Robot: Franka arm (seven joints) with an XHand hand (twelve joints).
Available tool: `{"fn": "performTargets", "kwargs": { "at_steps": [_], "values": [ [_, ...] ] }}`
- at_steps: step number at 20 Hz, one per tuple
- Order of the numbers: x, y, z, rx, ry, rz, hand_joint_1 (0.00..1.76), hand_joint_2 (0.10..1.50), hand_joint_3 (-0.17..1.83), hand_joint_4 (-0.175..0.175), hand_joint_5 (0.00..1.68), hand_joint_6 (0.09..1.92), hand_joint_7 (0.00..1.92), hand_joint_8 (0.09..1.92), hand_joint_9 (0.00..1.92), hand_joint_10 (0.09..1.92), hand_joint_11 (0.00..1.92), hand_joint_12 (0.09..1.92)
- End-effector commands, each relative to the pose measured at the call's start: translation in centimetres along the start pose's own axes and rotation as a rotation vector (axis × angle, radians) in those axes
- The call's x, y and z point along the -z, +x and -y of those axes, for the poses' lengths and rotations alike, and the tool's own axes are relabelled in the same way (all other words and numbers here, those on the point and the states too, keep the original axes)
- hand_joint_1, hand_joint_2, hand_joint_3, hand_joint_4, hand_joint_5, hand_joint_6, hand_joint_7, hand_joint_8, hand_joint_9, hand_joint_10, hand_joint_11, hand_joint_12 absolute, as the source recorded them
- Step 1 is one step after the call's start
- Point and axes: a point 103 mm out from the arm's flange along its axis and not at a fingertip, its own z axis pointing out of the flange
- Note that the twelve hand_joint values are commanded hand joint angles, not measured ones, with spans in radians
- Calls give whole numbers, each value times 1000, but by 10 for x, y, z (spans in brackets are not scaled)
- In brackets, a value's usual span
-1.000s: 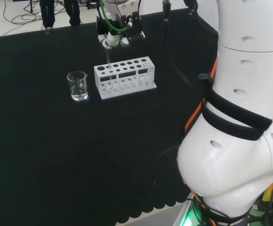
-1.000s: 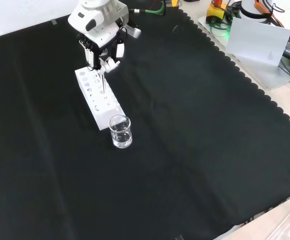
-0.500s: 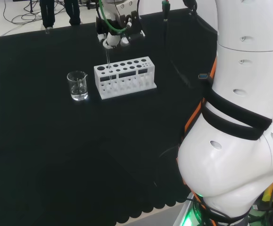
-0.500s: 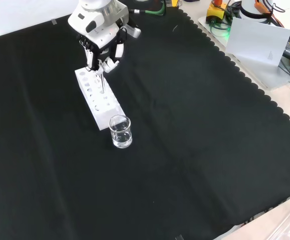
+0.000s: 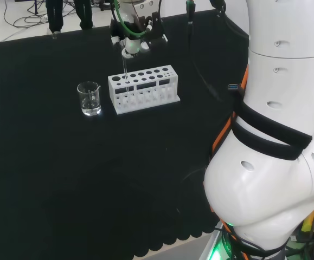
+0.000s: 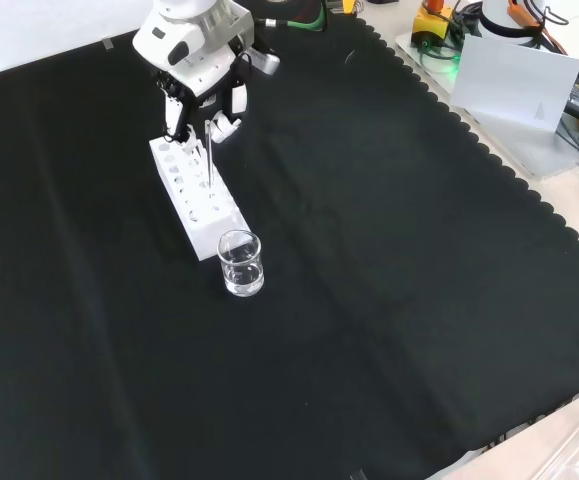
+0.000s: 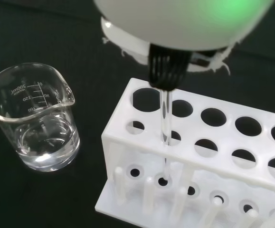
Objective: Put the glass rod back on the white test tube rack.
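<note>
Beaker (image 5: 89, 98), clear, some water, left on worktop in head view. White test tube rack (image 5: 142, 88) beside it. Glass rod (image 5: 124, 67) upright, lower end in rack's second hole from the beaker end; hand (image 5: 132, 39) directly above, fingers open at rod's top.

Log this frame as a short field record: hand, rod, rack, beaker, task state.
hand: above the rack's far end in the front view, fingers open at the rod's top
glass rod: upright, lower end down through a hole near the rack's beaker end
white test tube rack: standing on the black cloth
beaker: left of the rack in the head view, a little clear liquid inside
task state: rod in the rack, released
</note>
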Motion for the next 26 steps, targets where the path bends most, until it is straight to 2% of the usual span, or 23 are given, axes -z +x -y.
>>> {"fn": "performTargets", "kwargs": {
  "at_steps": [1,14,15,26],
  "values": [
    [1,-2,2,-4,1,-2,1377,410,828,-175,842,876,1078,691,1920,707,1920,1244],
    [21,-10,13,-32,13,-24,1374,408,817,-175,843,863,1065,690,1920,719,1920,1268],
    [21,-13,17,-24,11,-26,1374,407,816,-175,844,862,1065,690,1920,720,1920,1269],
    [45,-23,41,-56,7,-10,1384,411,811,-175,852,855,1070,692,1920,724,1920,1278]
  ]
}}
